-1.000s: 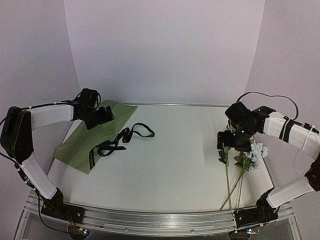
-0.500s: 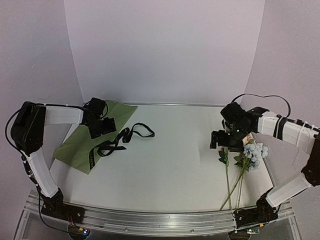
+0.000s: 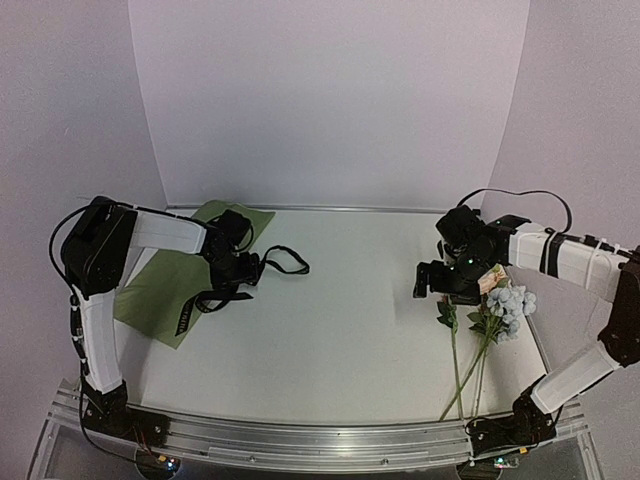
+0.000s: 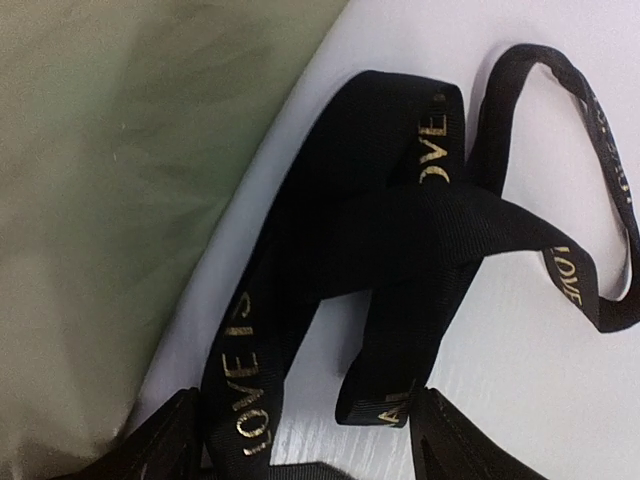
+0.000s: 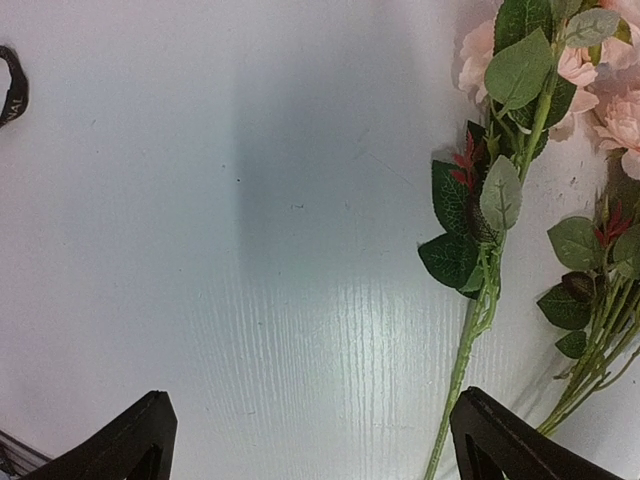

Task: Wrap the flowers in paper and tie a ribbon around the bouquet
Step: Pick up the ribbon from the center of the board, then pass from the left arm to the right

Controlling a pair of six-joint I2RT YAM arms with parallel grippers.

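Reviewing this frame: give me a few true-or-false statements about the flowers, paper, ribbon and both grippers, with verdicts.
1. The flowers are wrapped in the paper. False: they lie bare on the table, far from the paper.
2. The ribbon lies partly on the paper. True.
3. The right gripper holds a stem. False: its jaws are open and empty, and the stems lie beside it.
4. The left gripper is over the ribbon. True.

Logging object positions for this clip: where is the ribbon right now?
Top view: the ribbon lies left of centre on the table, one end over the paper's near edge, with the left tool directly above it.
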